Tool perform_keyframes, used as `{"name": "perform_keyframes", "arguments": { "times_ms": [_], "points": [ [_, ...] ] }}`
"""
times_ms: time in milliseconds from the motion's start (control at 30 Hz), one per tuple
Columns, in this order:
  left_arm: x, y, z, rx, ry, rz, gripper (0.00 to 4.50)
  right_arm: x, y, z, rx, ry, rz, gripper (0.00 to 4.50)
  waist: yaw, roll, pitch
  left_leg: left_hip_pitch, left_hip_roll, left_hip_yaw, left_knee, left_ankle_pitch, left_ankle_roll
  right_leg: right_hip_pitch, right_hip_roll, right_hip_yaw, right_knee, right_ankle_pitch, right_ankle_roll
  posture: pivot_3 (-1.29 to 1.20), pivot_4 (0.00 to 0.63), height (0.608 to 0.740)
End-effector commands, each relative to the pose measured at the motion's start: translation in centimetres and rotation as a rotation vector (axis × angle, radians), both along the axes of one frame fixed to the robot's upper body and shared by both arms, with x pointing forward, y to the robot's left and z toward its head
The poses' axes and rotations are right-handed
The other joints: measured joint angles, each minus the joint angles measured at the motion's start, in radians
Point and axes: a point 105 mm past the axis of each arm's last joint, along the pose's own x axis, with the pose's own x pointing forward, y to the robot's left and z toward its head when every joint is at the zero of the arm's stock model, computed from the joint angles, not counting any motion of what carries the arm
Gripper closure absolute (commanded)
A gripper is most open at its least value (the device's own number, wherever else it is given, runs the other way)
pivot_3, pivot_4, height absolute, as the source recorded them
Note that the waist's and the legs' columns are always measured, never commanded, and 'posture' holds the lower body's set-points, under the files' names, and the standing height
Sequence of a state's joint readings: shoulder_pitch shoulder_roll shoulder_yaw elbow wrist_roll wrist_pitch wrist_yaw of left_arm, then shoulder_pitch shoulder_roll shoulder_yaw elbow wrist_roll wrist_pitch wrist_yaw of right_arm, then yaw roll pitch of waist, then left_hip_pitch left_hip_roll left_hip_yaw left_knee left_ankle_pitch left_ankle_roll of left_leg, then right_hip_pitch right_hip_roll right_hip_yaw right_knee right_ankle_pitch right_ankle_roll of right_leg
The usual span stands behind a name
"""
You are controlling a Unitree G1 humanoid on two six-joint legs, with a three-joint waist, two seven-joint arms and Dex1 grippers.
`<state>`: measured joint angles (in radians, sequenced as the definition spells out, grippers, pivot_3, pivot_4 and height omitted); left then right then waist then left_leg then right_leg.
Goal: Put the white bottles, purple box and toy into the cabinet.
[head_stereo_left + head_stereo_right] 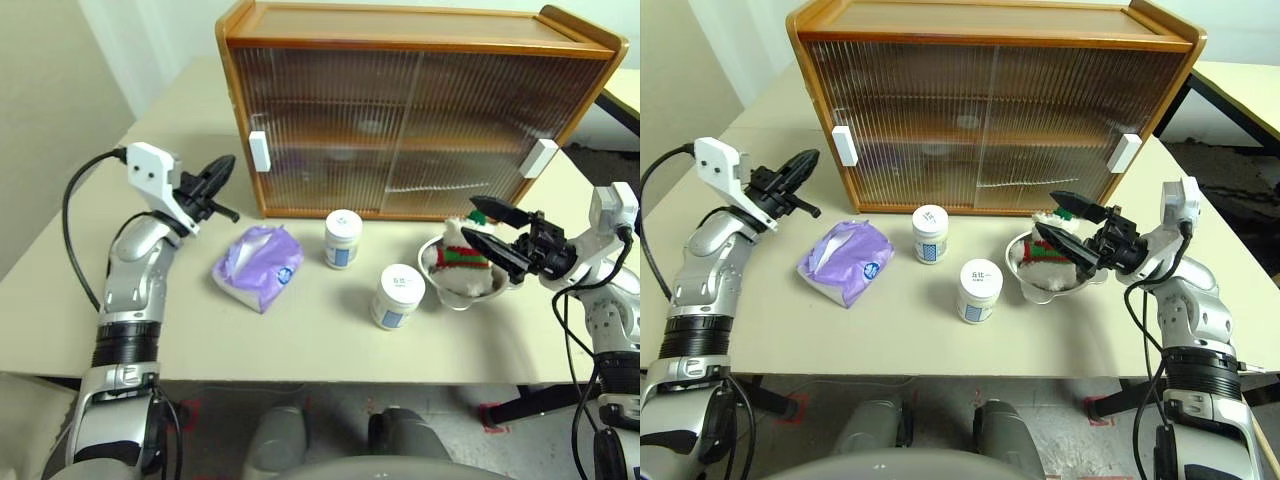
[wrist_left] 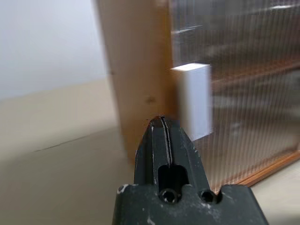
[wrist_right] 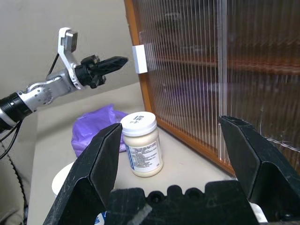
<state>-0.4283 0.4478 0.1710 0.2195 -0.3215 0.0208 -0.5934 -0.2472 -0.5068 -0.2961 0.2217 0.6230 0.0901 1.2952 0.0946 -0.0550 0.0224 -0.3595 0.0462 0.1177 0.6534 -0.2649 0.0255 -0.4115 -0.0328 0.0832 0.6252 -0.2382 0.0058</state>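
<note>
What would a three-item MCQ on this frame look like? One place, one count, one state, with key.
1. Where is the toy?
A. in the metal bowl
B. on the purple box
C. inside the cabinet

2. How many white bottles stand on the table?
A. one
B. two
C. three

3. How are the cabinet doors?
A. both shut
B. left one slid open
C. both removed

Key: 1 A, the plush sits in the bowl by the right claw. 2 B, one bottle near the cabinet, another nearer the table's front edge. 3 A, both ribbed doors cover the front, white handles at the outer edges.
</note>
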Motion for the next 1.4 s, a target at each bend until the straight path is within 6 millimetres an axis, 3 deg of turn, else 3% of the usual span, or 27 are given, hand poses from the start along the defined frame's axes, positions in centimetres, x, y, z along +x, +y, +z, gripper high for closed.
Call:
{"name": "perform_keyframes", "arguments": {
  "times_ms": [33, 400, 633, 1000, 1400],
  "points": [
    [0.4, -0.5, -1.0, 0.005, 0.04, -0.012, 4.45, 0.0, 0.3, 0.1, -0.012, -0.015, -0.011, 0.0, -0.006, 0.0, 0.0, 0.0, 0.0, 0.0, 0.0, 0.0, 0.0, 0.0, 0.0, 0.0, 0.0, 0.0, 0.0, 0.14, 0.0, 0.74],
    [1.4, -1.1, -0.8, -0.036, 0.044, -0.002, 4.45, 0.1, 0.4, 0.5, -0.019, -0.025, -0.025, 0.0, -0.024, 0.0, 0.0, 0.0, 0.0, -0.002, 0.004, 0.0, 0.0, 0.001, 0.0, 0.0, 0.001, 0.001, 0.0, 0.12, 0.0, 0.74],
    [1.8, -2.6, -1.0, -0.024, 0.05, -0.052, 4.45, -0.1, 0.6, 0.3, -0.018, -0.02, -0.033, 0.0, -0.024, 0.0, 0.0, 0.0, 0.0, -0.002, 0.004, 0.0, 0.0, 0.001, 0.0, 0.0, 0.001, 0.001, 0.0, 0.12, 0.0, 0.74],
    [3.1, -7.1, -1.6, -0.04, 0.067, -0.16, 4.45, -0.3, 1.1, 0.7, 0.014, -0.005, -0.016, 0.0, -0.026, 0.0, 0.0, -0.002, 0.0, -0.001, 0.006, 0.0, 0.0, 0.001, 0.001, -0.001, 0.001, 0.001, 0.001, 0.1, 0.0, 0.74],
    [4.0, -13.3, -2.3, -0.027, 0.083, -0.329, 4.45, -1.7, 1.6, 1.6, 0.024, -0.015, 0.056, 0.0, -0.027, 0.0, 0.0, -0.009, -0.001, -0.003, 0.012, 0.0, 0.001, 0.0, 0.002, -0.003, 0.001, 0.001, 0.003, 0.05, 0.0, 0.74]
  ]
}}
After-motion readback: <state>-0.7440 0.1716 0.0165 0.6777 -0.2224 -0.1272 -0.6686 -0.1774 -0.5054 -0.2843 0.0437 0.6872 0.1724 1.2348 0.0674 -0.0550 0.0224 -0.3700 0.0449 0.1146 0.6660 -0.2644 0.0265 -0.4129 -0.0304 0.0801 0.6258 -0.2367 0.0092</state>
